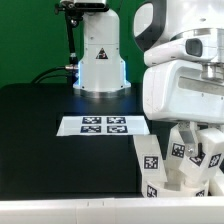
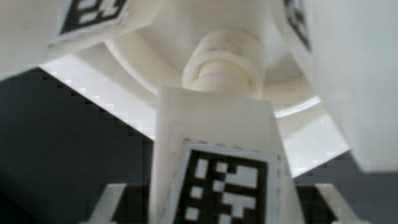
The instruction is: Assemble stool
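The end effector (image 1: 187,150) is closed tight on a white leg (image 2: 217,150), holding it by its sides. I think this is so the leg can go into the round seat (image 2: 107,70) just past it. Other legs (image 1: 152,160) stand close by on the round seat, near the marker board (image 1: 104,125).

Your Panda arm (image 1: 180,70) fills the frame's right in glossy white rounded casings with dark joint seams; its white base (image 1: 100,60) sits upper centre.
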Controlling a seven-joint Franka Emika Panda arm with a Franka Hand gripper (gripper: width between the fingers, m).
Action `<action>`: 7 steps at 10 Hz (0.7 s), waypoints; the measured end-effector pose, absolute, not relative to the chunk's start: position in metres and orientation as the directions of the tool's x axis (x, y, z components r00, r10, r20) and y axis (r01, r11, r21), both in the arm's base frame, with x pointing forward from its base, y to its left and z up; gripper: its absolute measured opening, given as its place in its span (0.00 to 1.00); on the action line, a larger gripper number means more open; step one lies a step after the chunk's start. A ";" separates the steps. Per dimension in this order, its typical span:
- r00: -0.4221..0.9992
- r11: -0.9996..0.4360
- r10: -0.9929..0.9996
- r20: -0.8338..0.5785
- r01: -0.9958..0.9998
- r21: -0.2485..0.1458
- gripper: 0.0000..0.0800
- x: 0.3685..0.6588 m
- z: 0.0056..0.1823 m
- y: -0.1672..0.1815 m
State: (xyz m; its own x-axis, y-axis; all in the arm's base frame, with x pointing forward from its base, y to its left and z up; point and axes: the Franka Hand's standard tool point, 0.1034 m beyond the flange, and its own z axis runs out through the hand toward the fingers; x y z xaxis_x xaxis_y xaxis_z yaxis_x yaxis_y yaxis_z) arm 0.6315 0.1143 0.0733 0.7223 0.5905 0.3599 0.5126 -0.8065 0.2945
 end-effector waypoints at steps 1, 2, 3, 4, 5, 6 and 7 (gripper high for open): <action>0.732 -0.810 0.585 0.350 0.509 0.292 0.40 0.632 0.073 0.109; 0.737 -0.814 0.580 0.348 0.505 0.288 0.40 0.633 0.073 0.106; 0.739 -0.817 0.576 0.349 0.502 0.285 0.40 0.634 0.073 0.103; 0.736 -0.819 0.573 0.360 0.498 0.285 0.40 0.635 0.072 0.101; 0.730 -0.819 0.574 0.371 0.497 0.288 0.40 0.634 0.066 0.100; 0.717 -0.818 0.575 0.393 0.494 0.296 0.40 0.636 0.067 0.102; 0.718 -0.818 0.575 0.392 0.494 0.295 0.40 0.636 0.067 0.102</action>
State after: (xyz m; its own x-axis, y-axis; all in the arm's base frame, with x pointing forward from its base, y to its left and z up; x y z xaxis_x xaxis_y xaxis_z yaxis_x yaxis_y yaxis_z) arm 0.6361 0.1015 0.0669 0.7177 0.5753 0.3924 0.4940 -0.8177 0.2954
